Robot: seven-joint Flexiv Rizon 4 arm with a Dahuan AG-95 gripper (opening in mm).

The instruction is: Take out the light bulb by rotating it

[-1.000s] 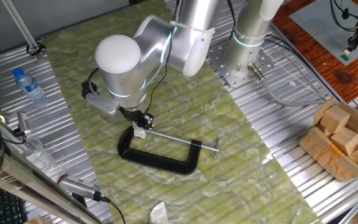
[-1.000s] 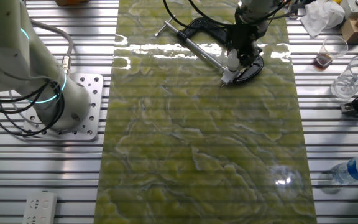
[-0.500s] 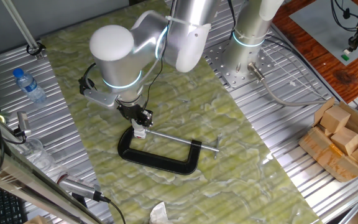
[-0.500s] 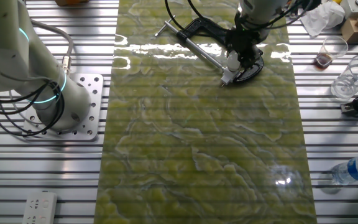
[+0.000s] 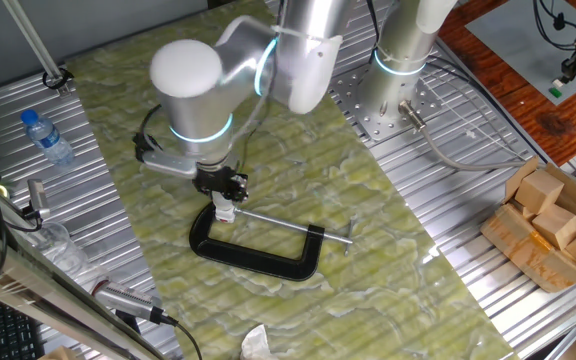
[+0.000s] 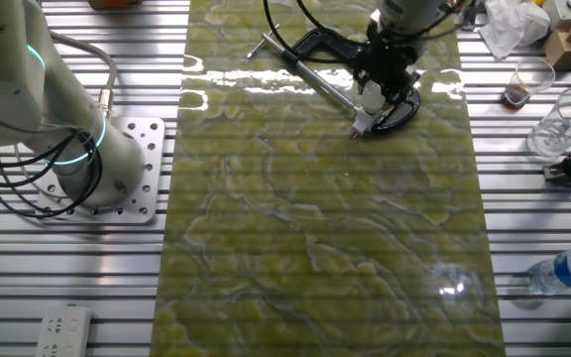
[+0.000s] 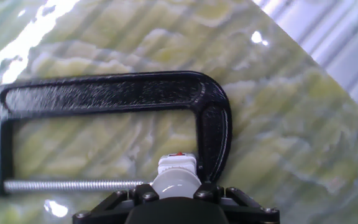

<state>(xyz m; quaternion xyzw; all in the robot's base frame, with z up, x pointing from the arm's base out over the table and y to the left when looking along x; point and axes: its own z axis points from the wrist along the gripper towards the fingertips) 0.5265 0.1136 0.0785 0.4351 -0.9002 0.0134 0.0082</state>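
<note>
On the green marbled mat (image 5: 388,270), a black C-clamp (image 5: 258,252) is laid flat, its threaded screw (image 7: 73,185) run across the opening toward the curved end of the frame. The light bulb (image 7: 176,178) is seen at that end, its short white base held between screw tip and frame, apparently so that the base is kept from turning while the bulb is twisted. The clamp's weight and flat lie are judged to serve as a holder for the socket.

The gripper (image 5: 225,192) is brought down over the bulb; in the hand view its fingers are closed around the frosted dome, with the base left showing beyond them. The bulb (image 6: 369,99) is thus held at the clamp, not yet free of it by the look of things.

A clear blue-capped bottle (image 5: 46,137) is left well apart on the ribbed table (image 5: 468,200).

A small red mark is noted on the bulb's base; no writing or brand can be read anywhere.
</note>
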